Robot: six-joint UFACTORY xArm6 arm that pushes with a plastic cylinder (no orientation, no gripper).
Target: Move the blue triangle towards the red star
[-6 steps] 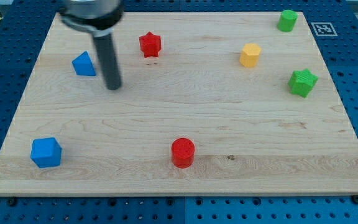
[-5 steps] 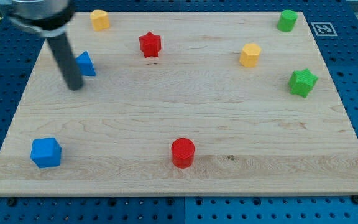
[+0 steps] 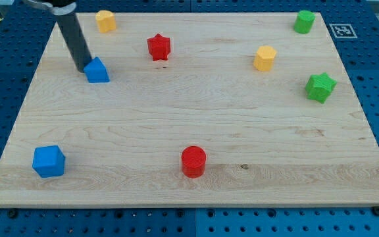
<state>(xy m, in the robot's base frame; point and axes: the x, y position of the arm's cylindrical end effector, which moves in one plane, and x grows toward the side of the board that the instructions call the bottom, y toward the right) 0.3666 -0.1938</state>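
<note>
The blue triangle (image 3: 97,70) lies at the upper left of the wooden board (image 3: 189,118). The red star (image 3: 158,47) lies to its right and a little higher, about a hand's width away. My tip (image 3: 84,68) stands right against the triangle's left edge, touching it or nearly so. The dark rod rises from there toward the view's top left.
A yellow block (image 3: 105,20) sits near the top edge left of the star. Another yellow block (image 3: 264,58), a green block (image 3: 303,21) and a green star (image 3: 320,87) lie at the right. A blue cube (image 3: 49,161) and a red cylinder (image 3: 193,161) lie near the bottom.
My tip swept from the triangle's right side round below it to its left side. The blue triangle has shifted slightly right and down.
</note>
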